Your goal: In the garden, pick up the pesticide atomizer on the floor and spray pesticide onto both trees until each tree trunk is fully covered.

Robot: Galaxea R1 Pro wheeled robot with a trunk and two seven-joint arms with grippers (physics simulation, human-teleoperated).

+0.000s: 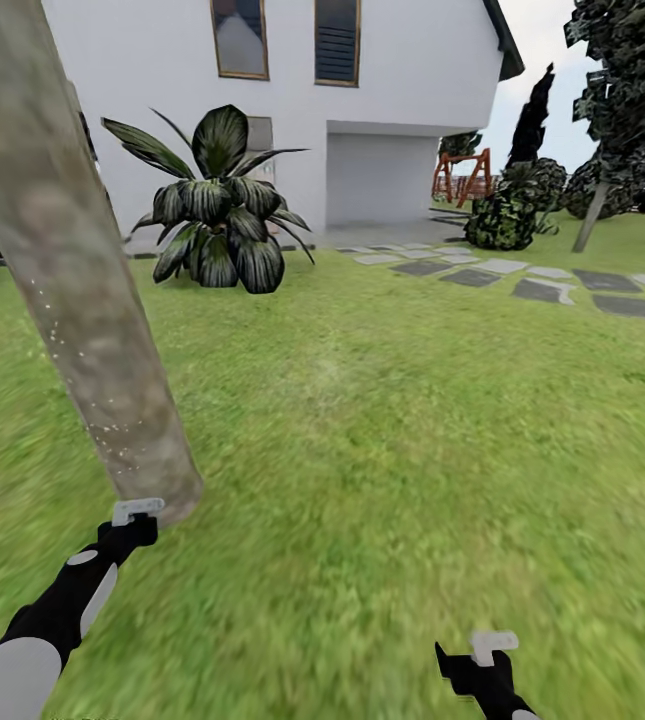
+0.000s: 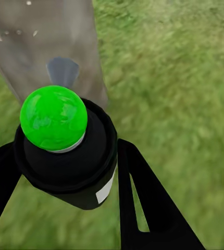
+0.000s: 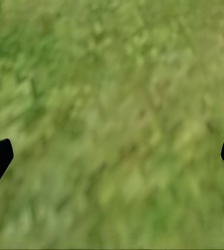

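The left end effector (image 2: 65, 172) is clamped around the atomizer (image 2: 65, 151), whose green cap (image 2: 53, 117) points at the trunk (image 1: 62, 260) just ahead, near its base. White specks (image 1: 62, 335) dot the trunk's near edge. The trunk's long axis leans up and away, so spraying likely must travel upward along it. The right end effector (image 3: 112, 156) hangs spread and empty over grass (image 1: 412, 450), well clear of the trunk.
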